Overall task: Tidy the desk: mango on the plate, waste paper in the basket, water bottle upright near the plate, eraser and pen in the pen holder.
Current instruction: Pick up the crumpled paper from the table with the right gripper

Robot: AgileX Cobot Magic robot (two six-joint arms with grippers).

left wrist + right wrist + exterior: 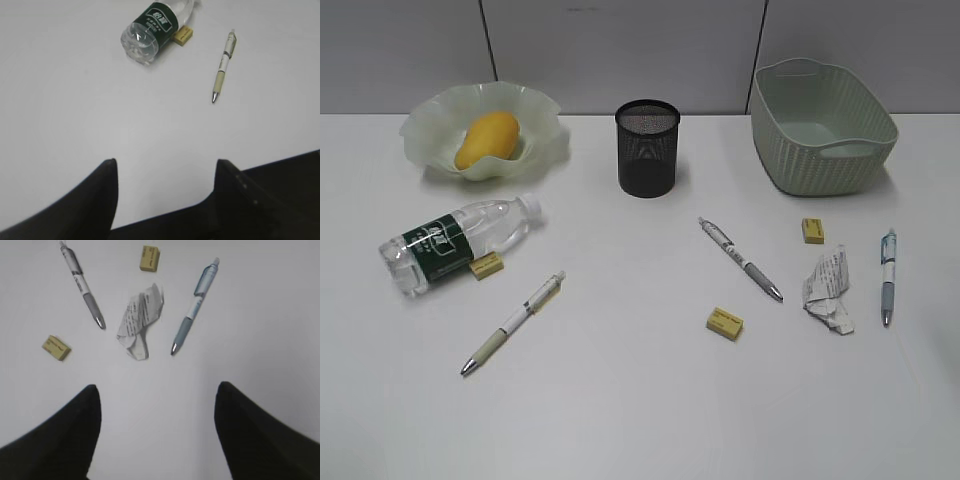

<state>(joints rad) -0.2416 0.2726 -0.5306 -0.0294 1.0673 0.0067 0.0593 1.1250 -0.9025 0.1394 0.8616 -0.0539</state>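
- At far left corner: mango already on plate.
- Near right edge: waste paper loose, basket behind it.
- Both grippers spread wide, empty; paper likely next, needing descent and pinch by right gripper.

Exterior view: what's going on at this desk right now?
Nothing is held. The left gripper and right gripper hover open above the white desk. The yellow-orange mango sits in the ruffled pale green plate. The clear water bottle lies flat; crumpled waste paper, pens and erasers remain scattered.
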